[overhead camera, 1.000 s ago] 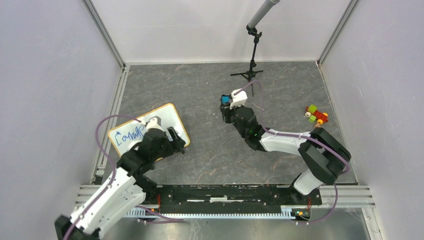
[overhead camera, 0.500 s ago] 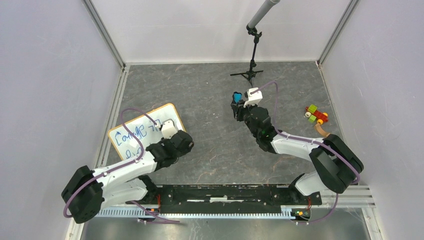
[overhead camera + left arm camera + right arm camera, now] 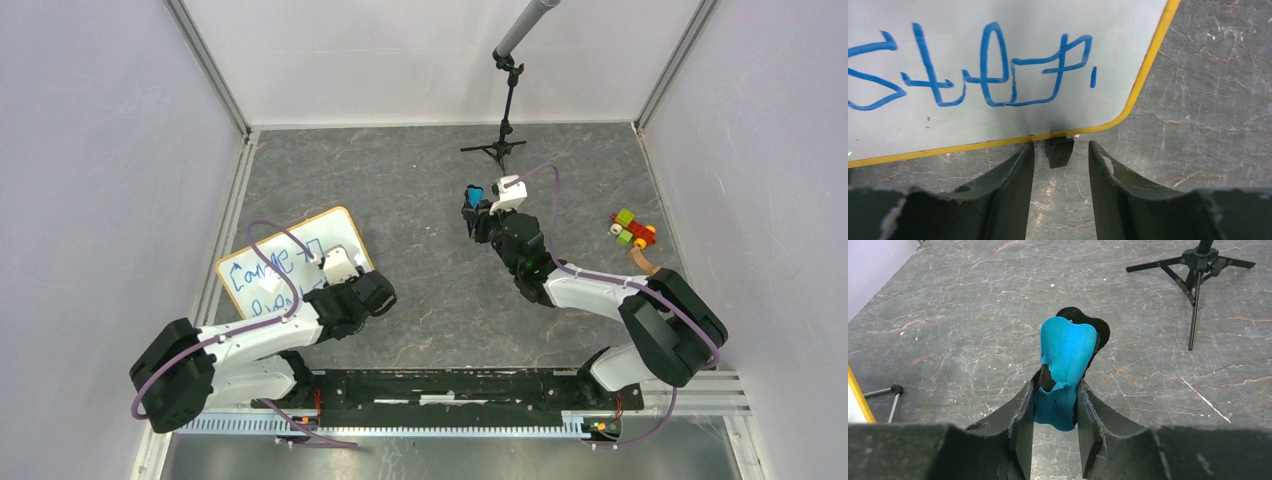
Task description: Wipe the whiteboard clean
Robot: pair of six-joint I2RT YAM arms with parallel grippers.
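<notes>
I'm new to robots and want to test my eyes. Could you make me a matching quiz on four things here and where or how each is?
1 whiteboard
2 blue wiper
3 tripod stand
4 coloured blocks

A pinched in right gripper
B right side of table
C bears blue writing
D far edge of table

Pairs: 1-C, 2-A, 3-D, 4-B
</notes>
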